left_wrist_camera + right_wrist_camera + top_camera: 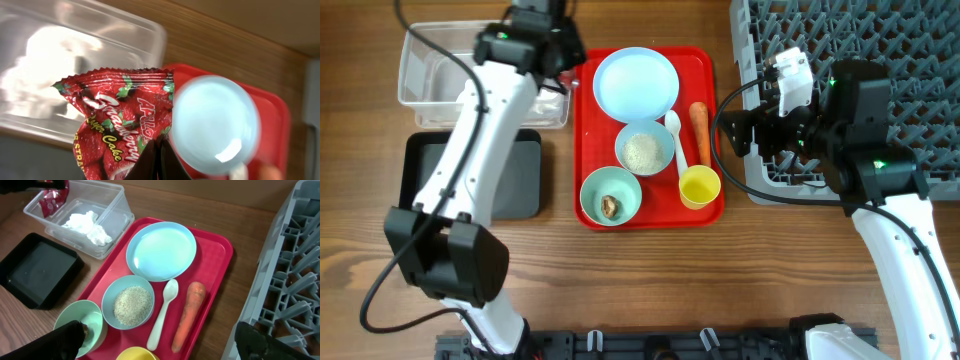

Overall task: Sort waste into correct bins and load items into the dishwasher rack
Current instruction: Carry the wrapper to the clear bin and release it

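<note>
My left gripper (160,161) is shut on a red strawberry-cake wrapper (120,115) and holds it over the right edge of the clear tub (415,60). A crumpled white napkin (87,222) lies in the tub. The black tray (520,175) sits in front of it. The light blue plate (636,82), rice bowl (644,148), bowl with a brown lump (611,206), white spoon (675,135), carrot (701,130) and yellow cup (700,186) are on the red tray. My right gripper (162,342) is open and empty, above the tray's right edge beside the grey rack (880,40).
The red tray (705,65) lies between the bins on the left and the rack on the right. Bare wooden table runs along the front. The left arm reaches across the black tray and the tub.
</note>
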`<state>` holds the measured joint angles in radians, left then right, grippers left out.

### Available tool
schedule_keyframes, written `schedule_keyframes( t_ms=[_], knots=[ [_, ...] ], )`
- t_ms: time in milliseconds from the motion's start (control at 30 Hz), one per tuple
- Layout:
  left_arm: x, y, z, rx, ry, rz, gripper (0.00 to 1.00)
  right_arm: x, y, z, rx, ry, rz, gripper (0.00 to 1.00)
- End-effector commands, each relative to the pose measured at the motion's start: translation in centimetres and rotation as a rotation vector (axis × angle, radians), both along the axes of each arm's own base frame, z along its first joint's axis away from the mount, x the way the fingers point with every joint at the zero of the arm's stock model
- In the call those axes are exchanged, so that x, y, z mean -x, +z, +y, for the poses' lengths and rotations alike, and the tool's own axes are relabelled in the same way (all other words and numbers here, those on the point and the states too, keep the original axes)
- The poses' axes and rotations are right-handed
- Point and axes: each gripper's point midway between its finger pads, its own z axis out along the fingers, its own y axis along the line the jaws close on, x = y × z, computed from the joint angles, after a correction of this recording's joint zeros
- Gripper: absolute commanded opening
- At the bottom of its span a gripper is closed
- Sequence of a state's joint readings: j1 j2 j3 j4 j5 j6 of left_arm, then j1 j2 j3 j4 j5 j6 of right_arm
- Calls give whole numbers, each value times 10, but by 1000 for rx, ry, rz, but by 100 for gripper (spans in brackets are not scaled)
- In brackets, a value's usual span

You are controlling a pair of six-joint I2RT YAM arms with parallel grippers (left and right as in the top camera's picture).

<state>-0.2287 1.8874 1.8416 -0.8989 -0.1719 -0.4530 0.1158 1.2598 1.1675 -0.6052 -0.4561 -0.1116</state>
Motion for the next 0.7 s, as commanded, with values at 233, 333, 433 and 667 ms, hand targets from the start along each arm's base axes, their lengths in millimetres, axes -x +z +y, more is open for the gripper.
schedule_keyframes(
  t_ms=[233, 333, 433, 667],
  knots=[
    [-42, -77, 120, -37, 280, 69, 73, -3, 4, 2, -35, -11, 15, 100],
    [-47, -80, 123, -35, 285, 58, 92, -3, 4, 2, -39, -15, 18, 100],
    [-49, -77, 119, -15, 269, 45, 96, -4, 5, 2, -39, -15, 13, 100],
    [-47, -47, 66, 239, 88, 21, 100, -11, 13, 1, -28, -15, -40, 100]
  ],
)
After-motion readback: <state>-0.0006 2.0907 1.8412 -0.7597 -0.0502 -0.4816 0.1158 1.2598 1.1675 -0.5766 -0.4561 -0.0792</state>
